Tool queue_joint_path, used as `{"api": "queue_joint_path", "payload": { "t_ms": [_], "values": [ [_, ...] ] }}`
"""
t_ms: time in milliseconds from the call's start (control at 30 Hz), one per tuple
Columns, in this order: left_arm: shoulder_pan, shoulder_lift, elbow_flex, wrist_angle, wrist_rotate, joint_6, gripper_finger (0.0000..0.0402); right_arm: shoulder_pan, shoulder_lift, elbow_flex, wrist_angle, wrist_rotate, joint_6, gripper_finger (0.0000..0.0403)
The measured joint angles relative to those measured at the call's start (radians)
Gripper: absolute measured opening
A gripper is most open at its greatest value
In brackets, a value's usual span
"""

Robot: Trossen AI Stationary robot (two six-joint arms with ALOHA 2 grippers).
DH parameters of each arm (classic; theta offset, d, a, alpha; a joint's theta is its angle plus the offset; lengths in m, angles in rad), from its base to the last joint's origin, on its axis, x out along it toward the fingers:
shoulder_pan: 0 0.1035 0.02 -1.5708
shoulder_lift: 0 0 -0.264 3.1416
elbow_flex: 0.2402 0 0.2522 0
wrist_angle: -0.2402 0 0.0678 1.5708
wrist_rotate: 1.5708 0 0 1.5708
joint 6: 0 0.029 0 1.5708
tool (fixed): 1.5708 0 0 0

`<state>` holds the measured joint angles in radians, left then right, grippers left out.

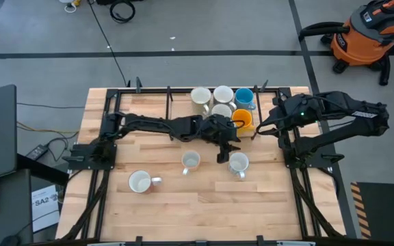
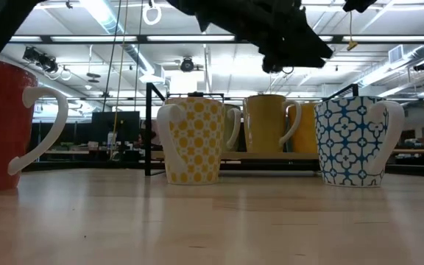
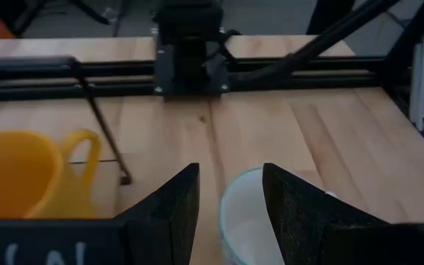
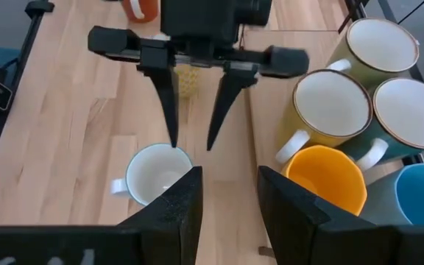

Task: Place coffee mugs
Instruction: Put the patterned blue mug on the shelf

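Observation:
Three mugs stand apart on the table's near half: one with blue patterning (image 1: 238, 162) (image 2: 352, 140), one with yellow patterning (image 1: 190, 160) (image 2: 195, 140) and a red one (image 1: 140, 181) (image 2: 2, 121). Several more form a cluster at the far edge (image 1: 222, 102), among them an orange-yellow mug (image 1: 243, 119) (image 4: 326, 180) and a bright blue one (image 1: 245, 98). My left gripper (image 1: 223, 154) (image 4: 192, 146) (image 3: 230, 199) is open and hangs just above the rim of the blue-patterned mug (image 4: 157, 177) (image 3: 245, 221). In the low view it is clear of the mug's top. My right gripper (image 4: 230, 199) (image 1: 260, 128) is open, raised beside the cluster.
A dark metal frame (image 1: 183, 89) runs along the table's far edge and sides. Bare wood lies along the near edge (image 1: 197, 212). A thin dark rod (image 3: 101, 121) stands beside the orange-yellow mug. Off the table, an orange shop vacuum (image 1: 364, 34) sits on the floor.

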<state>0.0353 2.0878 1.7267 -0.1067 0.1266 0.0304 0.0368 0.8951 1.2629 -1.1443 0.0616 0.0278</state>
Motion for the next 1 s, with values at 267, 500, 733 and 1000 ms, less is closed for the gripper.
{"api": "queue_joint_path", "payload": {
  "t_ms": [267,500,733,1000],
  "values": [
    [-0.005,0.029,0.003,0.06,0.033,-0.029,0.0156,0.0,0.03,0.0,0.003,0.0,-0.004,0.0135],
    [-0.032,0.082,0.005,0.172,0.036,-0.028,0.0156,0.0,0.05,0.0,0.003,0.0,-0.004,0.0135],
    [-0.038,0.142,0.004,0.124,0.008,-0.027,0.0156,0.0,0.052,0.0,0.002,-0.001,-0.004,0.0135],
    [-0.038,0.152,0.004,0.082,-0.099,0.032,0.0156,0.0,0.052,0.0,0.0,-0.001,-0.004,0.0135]
  ]
}}
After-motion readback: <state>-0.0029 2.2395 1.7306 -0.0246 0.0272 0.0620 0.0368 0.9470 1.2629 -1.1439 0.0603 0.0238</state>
